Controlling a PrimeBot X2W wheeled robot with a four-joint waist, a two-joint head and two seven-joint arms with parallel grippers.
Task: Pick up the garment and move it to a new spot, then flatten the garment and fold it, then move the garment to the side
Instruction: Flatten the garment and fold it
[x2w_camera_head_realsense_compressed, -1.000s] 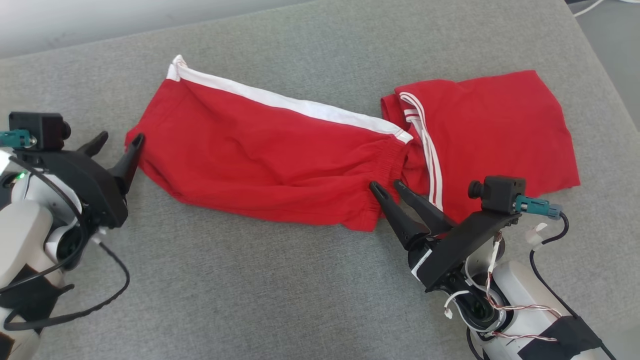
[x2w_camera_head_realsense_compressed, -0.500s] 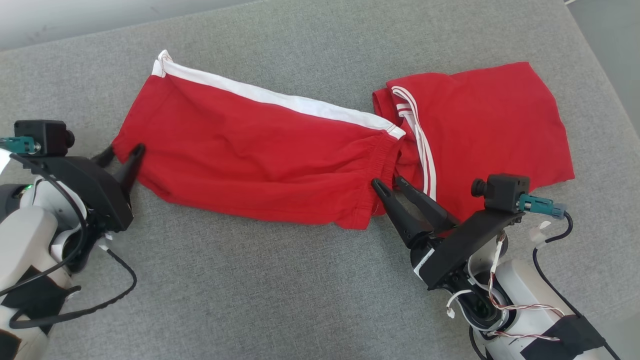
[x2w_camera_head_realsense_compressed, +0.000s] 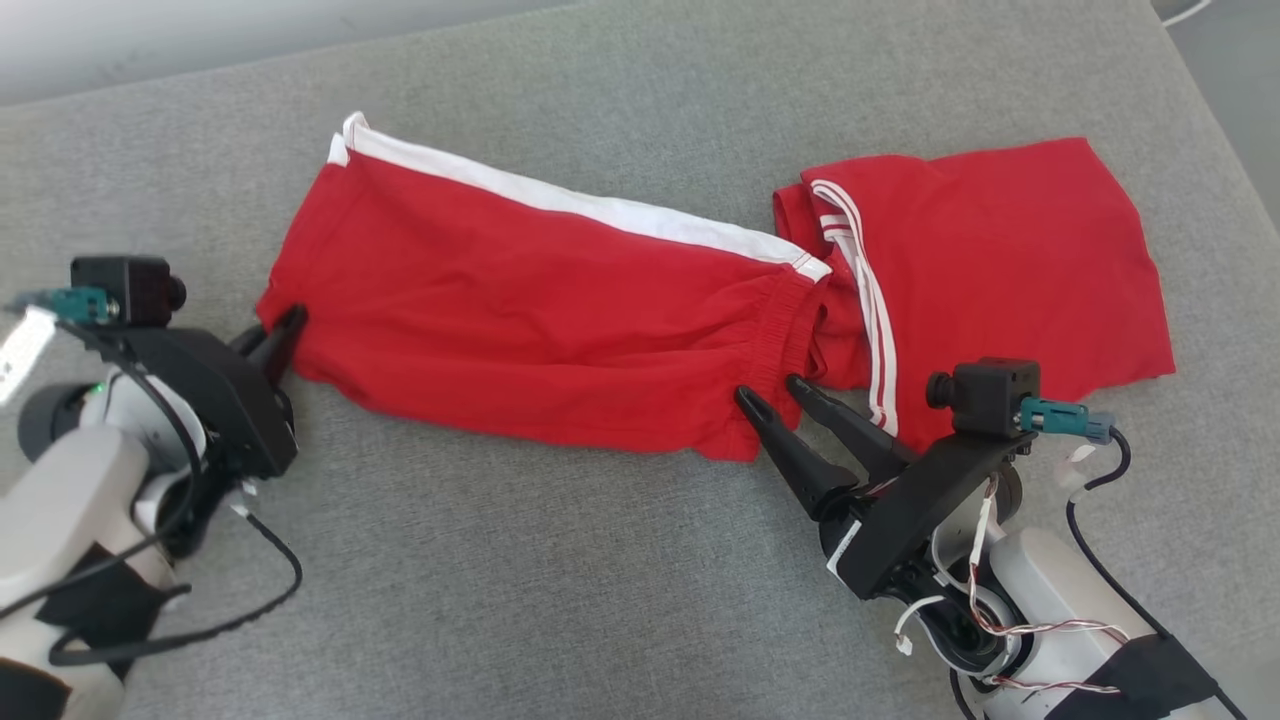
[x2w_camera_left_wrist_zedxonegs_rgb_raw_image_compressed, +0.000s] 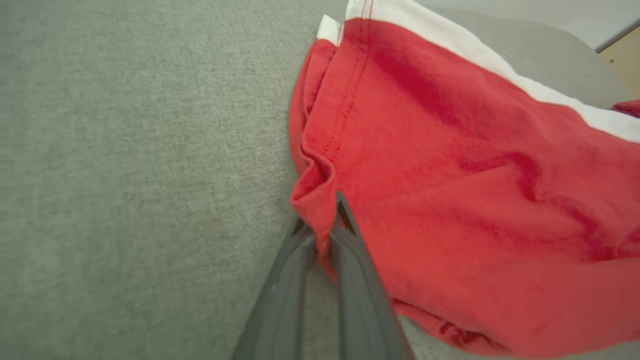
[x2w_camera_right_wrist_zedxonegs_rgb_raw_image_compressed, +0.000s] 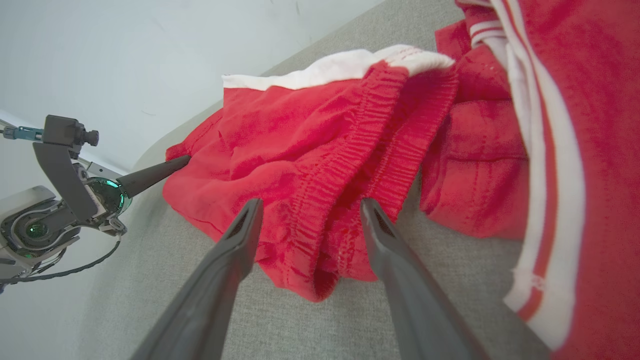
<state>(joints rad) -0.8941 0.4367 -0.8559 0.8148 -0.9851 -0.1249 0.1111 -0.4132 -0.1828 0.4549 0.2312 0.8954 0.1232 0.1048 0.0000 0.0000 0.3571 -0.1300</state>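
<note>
Where it lies, garment: red shorts with white side stripe (x2w_camera_head_realsense_compressed: 540, 300), long axis left–right on grey fabric bench (x2w_camera_head_realsense_compressed: 500, 600).
Left claw (x2w_camera_head_realsense_compressed: 277, 328): pinched on left hem (x2w_camera_left_wrist_zedxonegs_rgb_raw_image_compressed: 320, 200).
Right claw (x2w_camera_head_realsense_compressed: 768, 388): wide, straddling waistband (x2w_camera_head_realsense_compressed: 775, 330), not gripping.

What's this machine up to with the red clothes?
A two-armed robot is working on a pair of red shorts with a white side stripe, lying on a grey fabric surface. Its left gripper is pinched shut on the leg-hem corner; its right gripper is open, fingers either side of the elastic waistband. Another red garment lies at the waistband end.
</note>
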